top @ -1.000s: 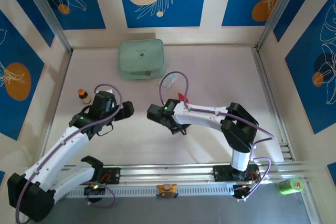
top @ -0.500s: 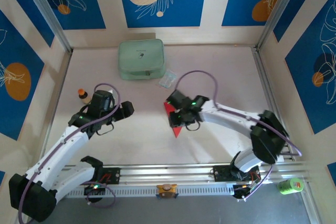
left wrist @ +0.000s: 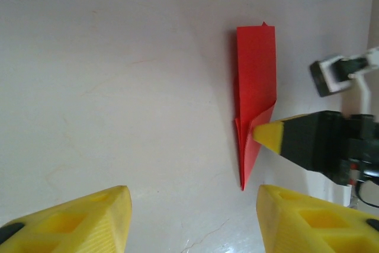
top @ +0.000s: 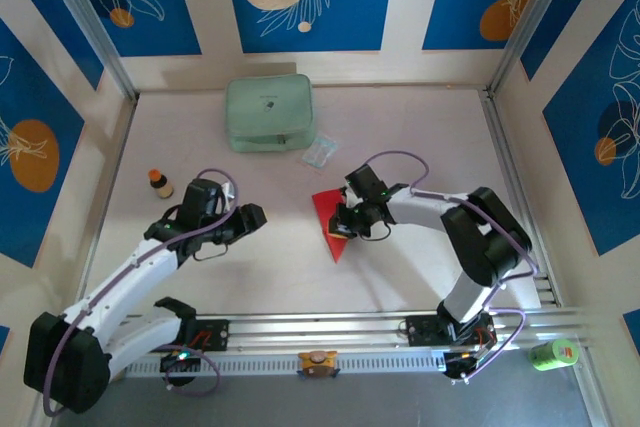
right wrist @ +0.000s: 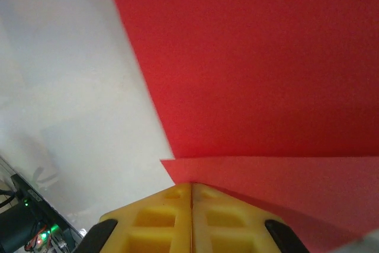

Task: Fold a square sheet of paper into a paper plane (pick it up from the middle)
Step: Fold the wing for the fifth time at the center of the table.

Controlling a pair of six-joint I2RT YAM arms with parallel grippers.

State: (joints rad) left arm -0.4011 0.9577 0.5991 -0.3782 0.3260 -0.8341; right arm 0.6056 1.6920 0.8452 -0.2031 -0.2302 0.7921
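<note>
right hand (top: 340,232) shifted, tips pressing paper plane (top: 325,211) edge | left hand (top: 255,215) apart

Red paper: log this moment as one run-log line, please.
red paper: folded, pointed | right hand: shut, tip on the paper's edge | left hand: open, clear of the paper

Robot lab cell; aluminium rail (top: 330,325), blue patterned wall panels (top: 350,17)

Left arm (top: 120,282) is extended from the near-left base toward worktop centre; left gripper (top: 250,217) is held with fingers (left wrist: 89,217) spread apart. Right arm (top: 425,210) is folded at the elbow; right gripper (top: 342,229) is pointed left, low near centre, fingers (right wrist: 154,217) pressed together.
</note>
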